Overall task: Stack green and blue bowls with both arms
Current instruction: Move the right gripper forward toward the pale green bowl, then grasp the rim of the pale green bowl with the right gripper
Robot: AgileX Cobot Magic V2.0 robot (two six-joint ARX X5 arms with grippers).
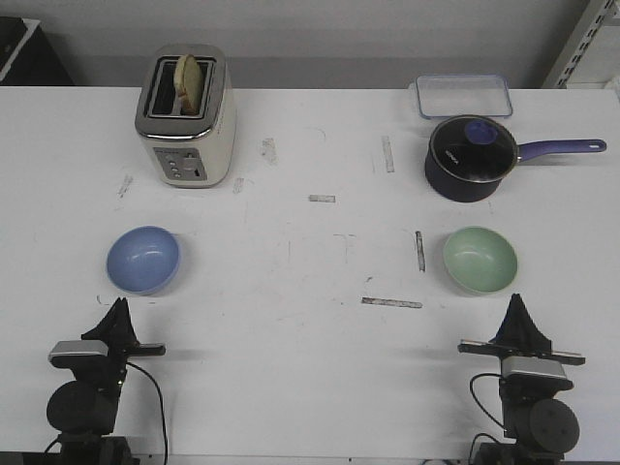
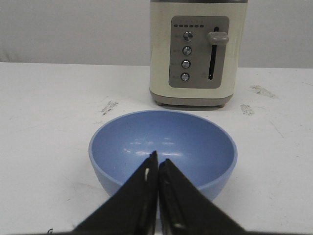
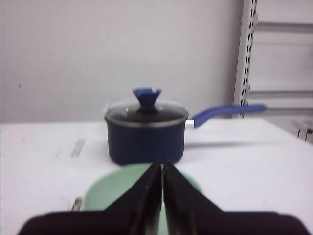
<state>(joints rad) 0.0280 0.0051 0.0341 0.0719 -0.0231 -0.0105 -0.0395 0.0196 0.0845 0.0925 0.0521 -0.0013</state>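
A pale periwinkle blue bowl [image 1: 142, 259] sits at the left of the frame, smooth and glossy inside, below the cream toaster [image 1: 186, 117]. Its mint green bowl [image 1: 480, 259] twin rests at the right, below the dark blue saucepan [image 1: 471, 158]. The left gripper [image 1: 120, 308] and right gripper [image 1: 517, 306] are pinched closed, holding nothing, each just short of its bowl.

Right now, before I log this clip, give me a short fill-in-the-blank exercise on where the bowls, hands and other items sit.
1. The blue bowl sits in front of the ____, which holds bread.
2. The green bowl sits nearest the ____ hand.
3. The left hand is ____, empty, short of the blue bowl.
4. Behind the dark saucepan lies a clear ____.

Missing words: toaster; right; shut; container
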